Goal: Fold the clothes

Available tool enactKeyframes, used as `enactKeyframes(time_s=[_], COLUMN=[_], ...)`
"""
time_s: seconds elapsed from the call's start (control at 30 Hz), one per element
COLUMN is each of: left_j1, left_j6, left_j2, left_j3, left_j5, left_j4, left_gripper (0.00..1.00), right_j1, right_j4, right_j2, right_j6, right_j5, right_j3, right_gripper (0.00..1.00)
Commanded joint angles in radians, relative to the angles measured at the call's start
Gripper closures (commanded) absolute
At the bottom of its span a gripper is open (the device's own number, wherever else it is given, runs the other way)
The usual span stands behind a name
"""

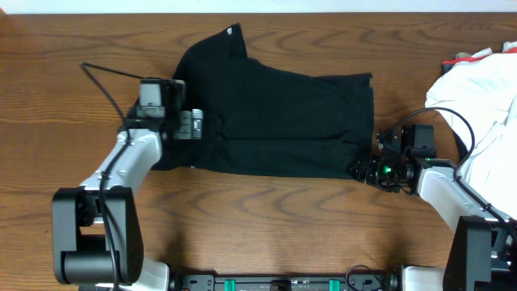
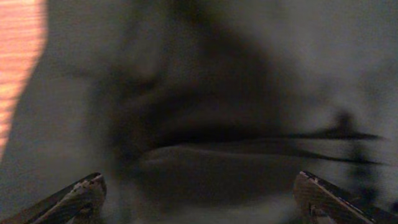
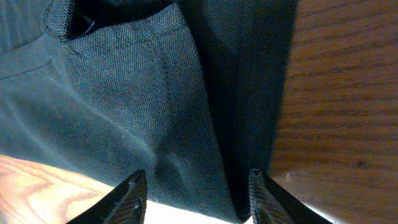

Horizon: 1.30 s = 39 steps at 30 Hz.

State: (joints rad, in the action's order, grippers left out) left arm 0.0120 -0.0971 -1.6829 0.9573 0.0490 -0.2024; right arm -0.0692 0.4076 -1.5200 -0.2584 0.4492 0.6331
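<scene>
Left gripper point(image 2: 199, 194) spread over black shirt point(image 1: 283, 113), right gripper point(image 3: 198, 191) spread astride its hem, wooden table point(image 1: 266, 210)

The left wrist view blurs the shirt point(image 2: 205, 93); white cloth point(image 1: 485, 89) runs off-frame.

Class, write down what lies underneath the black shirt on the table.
The shirt lies flat on the wooden table, which shows all round it. Whether anything else sits beneath is hidden by the cloth.
</scene>
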Motion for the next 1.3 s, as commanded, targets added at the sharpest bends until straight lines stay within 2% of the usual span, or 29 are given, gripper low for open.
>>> enactKeyframes(time_s=[0.0, 0.13, 0.33, 0.5, 0.53, 0.57, 0.77, 1.27], left_j1=[-0.040, -0.058, -0.061, -0.063, -0.063, -0.063, -0.063, -0.063], left_j6=[0.019, 0.001, -0.004, -0.049, -0.048, -0.048, -0.055, -0.109], left_j2=[-0.011, -0.046, -0.075, -0.075, -0.075, -0.075, -0.070, -0.076], left_j3=[0.018, 0.018, 0.017, 0.018, 0.018, 0.018, 0.034, 0.043], left_j5=[-0.004, 0.058, 0.059, 0.055, 0.055, 0.054, -0.013, -0.021], left_j4=[0.000, -0.006, 0.000, 0.046, 0.056, 0.068, 0.089, 0.189], left_gripper=[0.05, 0.22, 0.50, 0.79, 0.91, 0.94, 0.94, 0.94], right_j1=[-0.010, -0.010, -0.010, -0.010, -0.010, -0.010, -0.010, -0.010], right_j4=[0.005, 0.005, 0.006, 0.006, 0.007, 0.008, 0.010, 0.001], right_j2=[-0.023, -0.023, -0.023, -0.023, -0.023, -0.023, -0.023, -0.023], right_j6=[0.001, 0.001, 0.001, 0.001, 0.001, 0.001, 0.001, 0.001], right_j5=[-0.075, -0.075, -0.075, -0.075, -0.075, -0.075, -0.075, -0.075], right_j3=[-0.027, -0.027, -0.027, -0.027, -0.027, -0.027, -0.027, -0.027], right_gripper=[0.48, 0.48, 0.48, 0.48, 0.48, 0.48, 0.47, 0.47])
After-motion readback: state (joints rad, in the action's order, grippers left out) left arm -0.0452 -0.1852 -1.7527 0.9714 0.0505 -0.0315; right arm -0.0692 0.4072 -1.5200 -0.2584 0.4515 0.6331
